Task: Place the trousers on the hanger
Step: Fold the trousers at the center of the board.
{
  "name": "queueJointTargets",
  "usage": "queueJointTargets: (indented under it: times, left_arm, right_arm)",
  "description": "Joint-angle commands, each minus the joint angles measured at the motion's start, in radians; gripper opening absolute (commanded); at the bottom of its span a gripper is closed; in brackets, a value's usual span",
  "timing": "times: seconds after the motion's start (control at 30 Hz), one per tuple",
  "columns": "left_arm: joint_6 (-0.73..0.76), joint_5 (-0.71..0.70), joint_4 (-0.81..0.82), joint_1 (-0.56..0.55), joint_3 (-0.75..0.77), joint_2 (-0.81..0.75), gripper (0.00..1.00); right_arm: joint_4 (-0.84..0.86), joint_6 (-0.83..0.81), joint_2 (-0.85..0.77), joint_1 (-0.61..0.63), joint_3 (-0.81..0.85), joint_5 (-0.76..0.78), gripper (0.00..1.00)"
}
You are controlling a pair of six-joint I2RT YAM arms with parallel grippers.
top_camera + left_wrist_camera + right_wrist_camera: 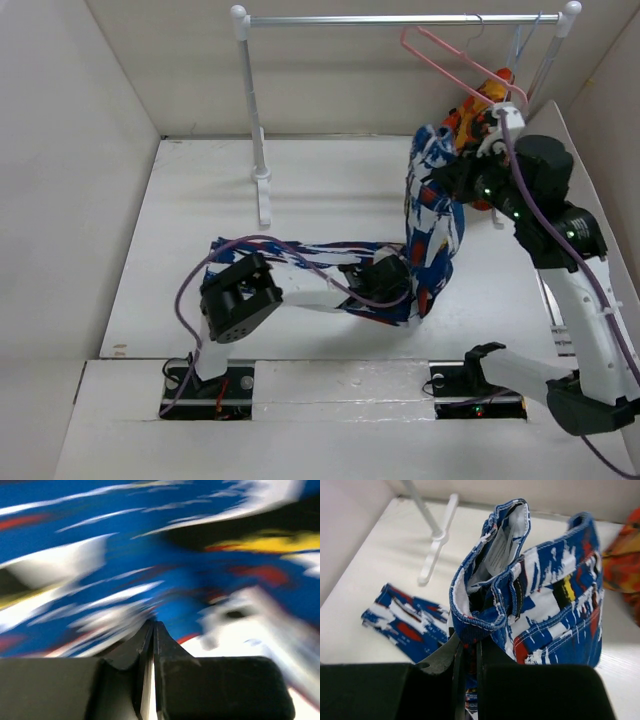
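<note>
Two arms share the trousers [432, 225]. The right gripper [467, 647] is clamped on the waistband and holds it raised off the table [330, 180], so the waist stands just below the pink hanger [455, 65], which hangs tilted from the rail [400, 19]. The trousers are not yet on it. Their legs trail leftward along the table. The left gripper [152, 627], jaws pressed together, is moving fast, low over the leg fabric. Whether it pinches cloth cannot be told.
</note>
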Motion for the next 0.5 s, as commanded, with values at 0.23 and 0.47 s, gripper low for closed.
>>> queueJointTargets:
  times: [0.23, 0.47]
  left_arm:
    - [-0.08, -0.344, -0.239, 0.47, -0.393, -0.897, 0.04]
    - [0.048, -0.151, -0.313, 1.018, -0.339, -1.151, 0.06]
  right_arm:
    - [0.238, 0.015, 0.232, 0.368, 0.143, 0.134, 0.0]
    - [0.319, 0.024, 0.526, 0.56, 0.317, 0.133, 0.0]
